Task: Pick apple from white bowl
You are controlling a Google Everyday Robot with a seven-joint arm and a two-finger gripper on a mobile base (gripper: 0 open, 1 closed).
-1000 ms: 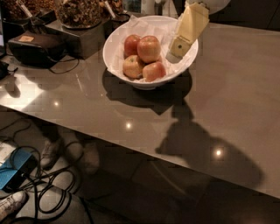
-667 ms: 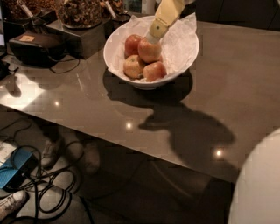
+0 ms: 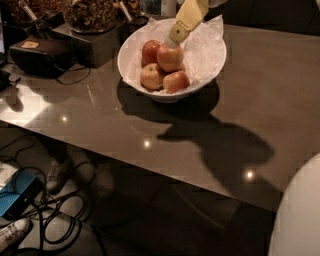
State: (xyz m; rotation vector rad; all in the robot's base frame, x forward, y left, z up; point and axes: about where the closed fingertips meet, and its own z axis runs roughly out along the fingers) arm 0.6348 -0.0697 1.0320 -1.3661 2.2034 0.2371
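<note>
The white bowl [image 3: 210, 60], lined with crinkled white paper, stands on the brown table near its far edge. Several apples lie in it. The apple [image 3: 170, 58], the largest and orange-red with a pale sheen, lies on top in the middle. A darker red apple [image 3: 149, 50] is behind it to the left, a yellow-green one [image 3: 151, 76] in front left, and a reddish one [image 3: 176, 81] in front right. My gripper [image 3: 173, 41], pale yellow, reaches down from the top edge, and its tip is at the top of the large apple.
A black box [image 3: 42, 55] with a cable and dark trays of snacks [image 3: 92, 15] stand at the table's back left. Cables [image 3: 55, 210], a blue device [image 3: 17, 192] and a shoe [image 3: 12, 232] lie on the floor. A white robot part [image 3: 300, 220] fills the lower right corner.
My gripper has moved left and back, from the bowl's right rim to the top of the large apple. A white robot part has come into view at lower right.
</note>
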